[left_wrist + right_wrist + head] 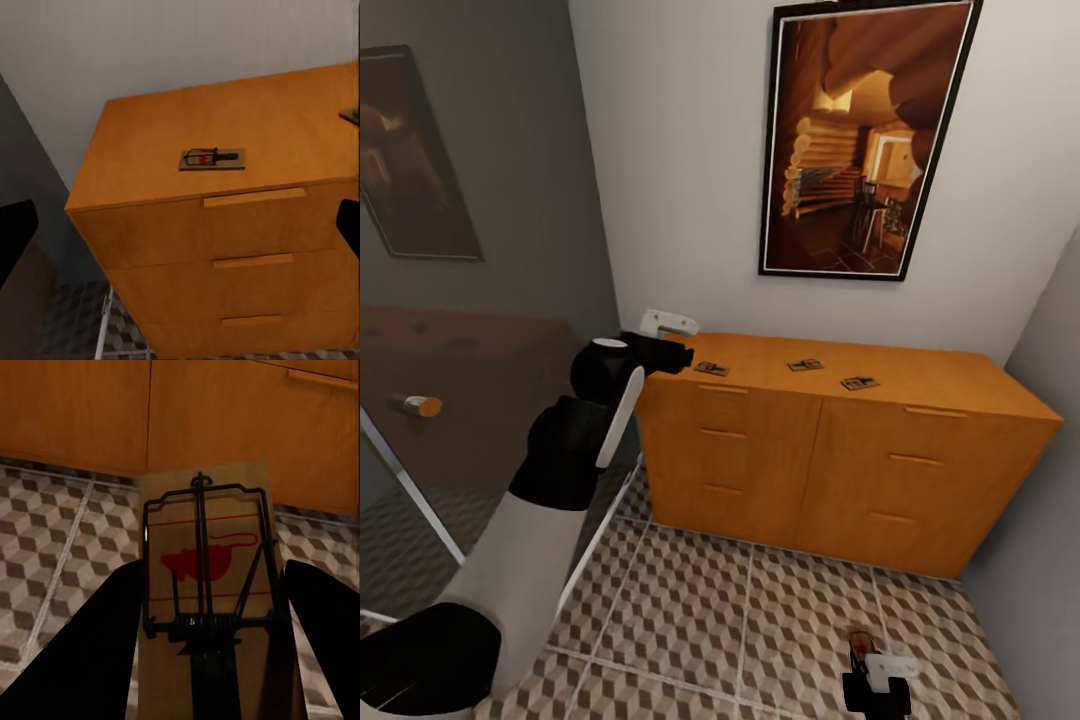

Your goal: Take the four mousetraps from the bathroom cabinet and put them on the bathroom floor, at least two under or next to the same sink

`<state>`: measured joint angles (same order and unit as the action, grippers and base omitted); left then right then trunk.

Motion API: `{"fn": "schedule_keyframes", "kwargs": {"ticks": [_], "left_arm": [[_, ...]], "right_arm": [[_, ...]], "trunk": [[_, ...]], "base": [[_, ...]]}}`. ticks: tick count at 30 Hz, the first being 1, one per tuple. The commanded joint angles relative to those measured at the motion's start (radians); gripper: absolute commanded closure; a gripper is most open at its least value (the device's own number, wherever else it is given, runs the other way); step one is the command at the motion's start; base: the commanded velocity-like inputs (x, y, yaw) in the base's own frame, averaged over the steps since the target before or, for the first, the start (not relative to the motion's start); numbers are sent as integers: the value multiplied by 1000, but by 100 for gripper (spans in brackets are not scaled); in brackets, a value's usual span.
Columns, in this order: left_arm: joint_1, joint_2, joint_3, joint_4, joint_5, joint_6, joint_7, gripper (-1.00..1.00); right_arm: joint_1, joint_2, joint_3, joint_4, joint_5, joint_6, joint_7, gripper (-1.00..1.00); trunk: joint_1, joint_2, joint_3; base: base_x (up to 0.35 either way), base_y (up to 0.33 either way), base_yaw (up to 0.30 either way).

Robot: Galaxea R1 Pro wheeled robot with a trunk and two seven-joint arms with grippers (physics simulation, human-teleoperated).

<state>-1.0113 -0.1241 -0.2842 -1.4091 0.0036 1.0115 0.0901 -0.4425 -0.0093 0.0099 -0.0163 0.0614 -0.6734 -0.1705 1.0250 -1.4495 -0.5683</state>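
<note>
At the bottom right of the head view the right gripper (875,690) hangs low over the bathroom floor (760,620), closed on a mousetrap (206,585). The right wrist view shows the tan board clamped between the two dark fingers (90,645), wire and red mark facing the camera, with cube-pattern tiles and the cabinet's lower front beyond. The sink is not visible here, so I cannot tell how close this spot is to it. That is the main risk: a trap let go here may land on the right floor yet count for nothing toward the two-by-the-sink condition. Released from a height or at a tilt, the light board could also flip or skid.

Higher, at left centre of the head view, the left arm reaches forward and up, elbow bent, its gripper (665,345) at the left end of the cabinet (830,460) top. In the left wrist view the fingers sit at the frame's far edges, spread wide with nothing between them, looking down on the nearest mousetrap (214,159). Coming in too flat could nudge that trap along the surface or off the edge.

Farther along the top, two more traps (805,365) (859,382) lie apart, toward the frame's centre right.
</note>
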Motion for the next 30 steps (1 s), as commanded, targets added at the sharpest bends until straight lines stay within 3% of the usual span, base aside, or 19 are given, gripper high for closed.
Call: {"fn": "schedule_keyframes", "kwargs": {"ticks": [1,5,14,30], "left_arm": [[1,4,-6,-10,1,5,5,-100],[41,20,-14,-28,1,7,5,-100],[65,37,-15,-28,1,7,5,-100],[76,40,-15,-24,1,7,5,-100]], "right_arm": [[-1,0,1,1,6,-2,-7,100],[-1,0,1,1,6,-2,-7,100],[-1,0,1,1,6,-2,-7,100],[-1,0,1,1,6,-2,-7,100]], "trunk": [[0,-1,0],[0,-1,5],[0,-1,16],[0,-1,35]], "base": [[0,0,-219],[0,0,-221],[0,0,-222],[138,0,-216]]}}
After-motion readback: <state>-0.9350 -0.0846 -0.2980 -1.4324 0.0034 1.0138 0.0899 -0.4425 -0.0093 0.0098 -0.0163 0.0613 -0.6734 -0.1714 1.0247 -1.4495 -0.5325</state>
